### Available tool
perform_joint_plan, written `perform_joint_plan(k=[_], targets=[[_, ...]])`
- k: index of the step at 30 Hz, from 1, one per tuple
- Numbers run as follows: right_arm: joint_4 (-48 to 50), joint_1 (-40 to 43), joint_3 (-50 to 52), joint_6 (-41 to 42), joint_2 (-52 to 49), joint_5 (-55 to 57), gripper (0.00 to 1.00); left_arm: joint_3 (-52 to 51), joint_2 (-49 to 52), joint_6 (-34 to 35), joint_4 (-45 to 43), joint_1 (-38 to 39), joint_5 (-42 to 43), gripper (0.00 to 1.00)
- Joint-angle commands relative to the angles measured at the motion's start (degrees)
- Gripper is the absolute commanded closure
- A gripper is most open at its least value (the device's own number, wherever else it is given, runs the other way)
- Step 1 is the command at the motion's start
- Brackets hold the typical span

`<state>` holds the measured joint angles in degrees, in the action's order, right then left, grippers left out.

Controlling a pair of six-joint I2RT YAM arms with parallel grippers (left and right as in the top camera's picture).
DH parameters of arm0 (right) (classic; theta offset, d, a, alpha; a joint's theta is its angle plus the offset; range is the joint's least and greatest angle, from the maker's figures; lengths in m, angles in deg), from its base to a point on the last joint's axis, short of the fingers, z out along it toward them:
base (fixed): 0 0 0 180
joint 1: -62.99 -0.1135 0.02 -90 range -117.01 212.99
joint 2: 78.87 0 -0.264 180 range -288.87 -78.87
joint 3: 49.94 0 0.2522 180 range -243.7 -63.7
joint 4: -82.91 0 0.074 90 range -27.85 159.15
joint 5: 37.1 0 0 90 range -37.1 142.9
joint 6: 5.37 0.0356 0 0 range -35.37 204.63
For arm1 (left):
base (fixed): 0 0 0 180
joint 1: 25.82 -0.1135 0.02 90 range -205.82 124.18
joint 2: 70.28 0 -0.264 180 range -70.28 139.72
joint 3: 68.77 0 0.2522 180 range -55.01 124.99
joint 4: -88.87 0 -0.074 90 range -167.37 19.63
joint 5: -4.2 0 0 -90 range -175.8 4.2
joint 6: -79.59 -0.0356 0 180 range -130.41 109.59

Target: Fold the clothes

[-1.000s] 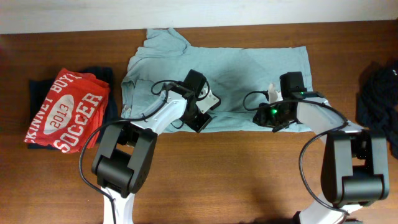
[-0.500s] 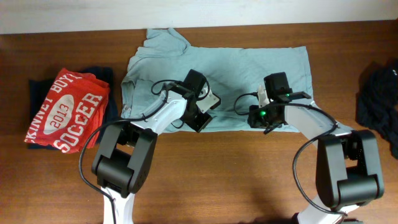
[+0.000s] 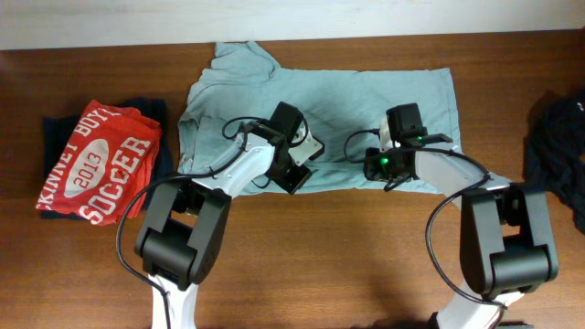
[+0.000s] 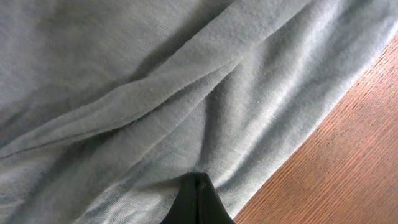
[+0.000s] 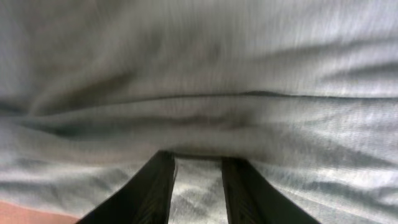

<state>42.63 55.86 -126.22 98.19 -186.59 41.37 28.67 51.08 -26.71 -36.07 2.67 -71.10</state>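
While the pale grey-blue t-shirt point(image 3: 347, 100) is lying nearly flat on the desk point(image 3: 347, 265), folding is hardly beginning: the left pincer point(image 4: 198, 198) is pressing together at its near hem, and the right pincer point(image 5: 199, 159) is hovering slightly spread over the cloth.

A robotics lab bench, seen from above: a left arm point(image 3: 239, 169) and a right arm point(image 3: 457, 172), white and black, stand at the near edge of a brown wooden table point(image 3: 347, 270). A grey-blue t-shirt point(image 3: 347, 100), a red t-shirt point(image 3: 96, 164) and a black garment point(image 3: 558, 137) lie on it.
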Motion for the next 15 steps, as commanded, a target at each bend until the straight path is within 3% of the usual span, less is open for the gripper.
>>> perform_joint_plan(k=[1, 15], targets=[[2.6, -0.3, -0.3, 0.9, -2.5, 2.4, 0.7, -1.6, 0.6, 0.4, 0.0, -0.2, -2.8, 1.0], [-1.9, -0.3, -7.0, -1.3, -1.0, 6.3, 0.7, -1.6, 0.6, 0.4, 0.1, -0.2, -2.8, 1.0]])
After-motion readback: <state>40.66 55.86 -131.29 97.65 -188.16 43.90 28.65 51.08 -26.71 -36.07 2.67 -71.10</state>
